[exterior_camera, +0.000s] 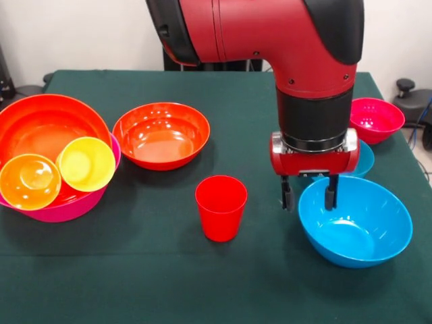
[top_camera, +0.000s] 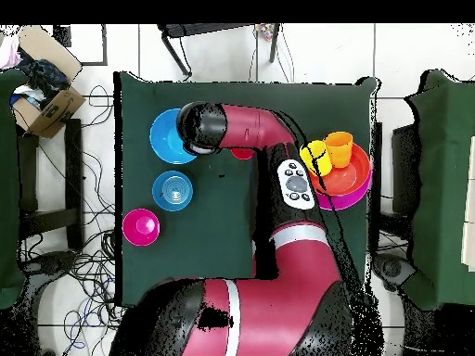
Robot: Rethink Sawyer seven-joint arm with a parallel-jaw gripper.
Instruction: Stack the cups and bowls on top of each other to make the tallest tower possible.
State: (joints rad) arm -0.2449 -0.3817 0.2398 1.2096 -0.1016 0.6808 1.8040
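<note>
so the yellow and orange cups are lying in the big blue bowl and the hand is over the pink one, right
No, it's the other way round for the bowls: in the front view the yellow cup and orange cup lie in the orange-red bowl nested in the pink bowl, and the hand hangs over the big blue bowl.

Your arm (exterior_camera: 270,34) comes in from the top, red upper link lying roughly horizontal, then bends at the elbow so the black wrist section points straight down. Gripper (exterior_camera: 310,192) hangs vertical below the red wrist block, jaws apart w/ a clear gap, both black tips pointing down, nothing betw. them. Overhead: arm reaches fwd from base, bends across.
</note>
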